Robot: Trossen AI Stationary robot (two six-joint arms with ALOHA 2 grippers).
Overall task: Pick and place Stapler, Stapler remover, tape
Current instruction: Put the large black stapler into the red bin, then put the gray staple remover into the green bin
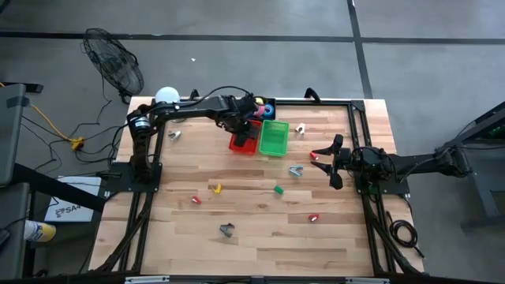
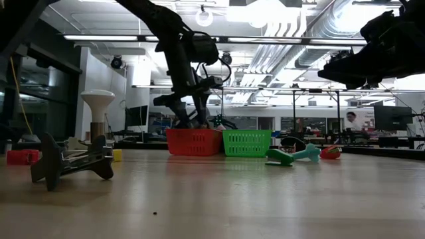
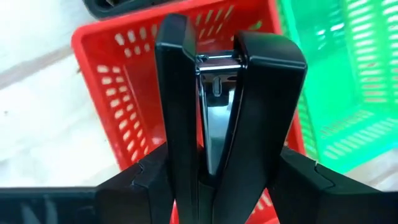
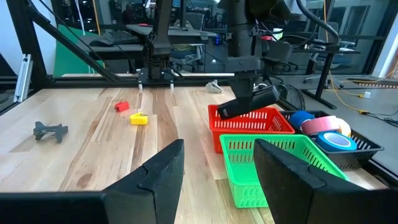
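The left tool (image 1: pixel 246 128) hangs over the red basket (image 1: pixel 239 145) at the far middle of the worktop (image 1: pixel 260 229), gripping the stapler (image 3: pixel 230 93) between its fingers; from the right arm's camera the stapler (image 4: pixel 249 101) sits tilted just above the basket's rim, not yet down inside. So I judge the stapler's trip nearly done, with only the drop to come.

The tape rolls (image 4: pixel 323 127) lie in a black tray (image 4: pixel 357 149) just beyond the two baskets (pink and blue ones show), so that part looks settled. The green basket (image 1: pixel 274 137) beside the red one looks empty as far as I can see.

Left to do: small pieces lie scattered on the worktop, among them a dark clawed piece (image 1: pixel 227 229) near the front and a grey one (image 1: pixel 295 170) near the middle, which may be staple removers.

The right tool (image 1: pixel 330 160) waits at the right side, jaws apart and holding nothing.
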